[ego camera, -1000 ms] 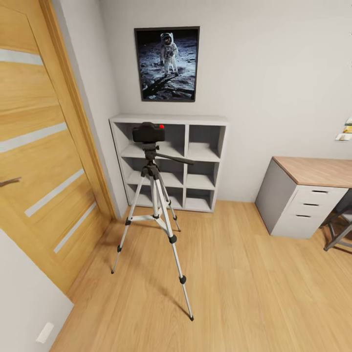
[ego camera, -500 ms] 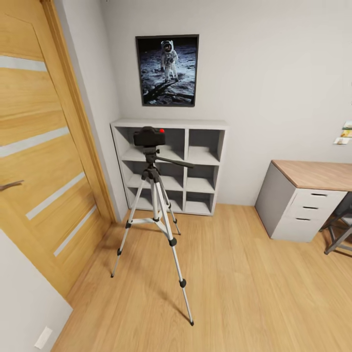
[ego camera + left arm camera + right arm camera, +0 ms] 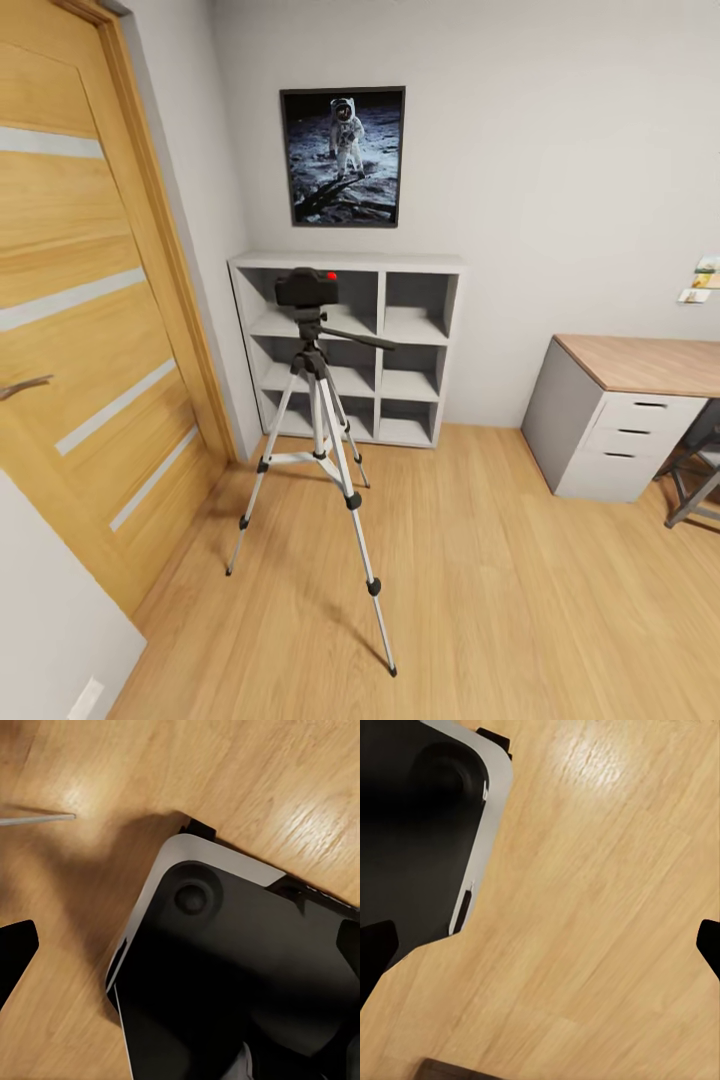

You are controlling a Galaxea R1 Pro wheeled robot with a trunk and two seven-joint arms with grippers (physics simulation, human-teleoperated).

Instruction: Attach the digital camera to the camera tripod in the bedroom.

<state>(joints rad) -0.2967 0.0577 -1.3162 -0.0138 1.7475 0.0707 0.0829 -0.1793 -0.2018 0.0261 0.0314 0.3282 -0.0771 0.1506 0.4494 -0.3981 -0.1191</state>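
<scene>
Head view: camera tripod [image 3: 318, 440] stands upright on the light wood floor [image 3: 480, 600], three silver legs splayed, near the corner where the door wall meets the back wall. Digital camera [image 3: 306, 287] sits on the tripod's head, red button up; the pan handle sticks out toward the desk side. Behind the tripod, white cube shelving [image 3: 415, 345] stands against the back wall, with an astronaut picture [image 3: 343, 156] hung above it. Wooden door [image 3: 85, 330] on the left wall. Wood-topped surface [image 3: 645, 362] with white drawers along the floor's right edge; a chair [image 3: 695, 470] is partly in sight beside it.

Left wrist view: left claw [image 3: 180, 952], dark fingertips at opposite edges of the frame, spread wide, nothing between them but the robot's base [image 3: 225, 967] and the floor below.

Right wrist view: right claw [image 3: 540, 945], tips likewise far apart, holding nothing, over bare floor and a corner of the base.
</scene>
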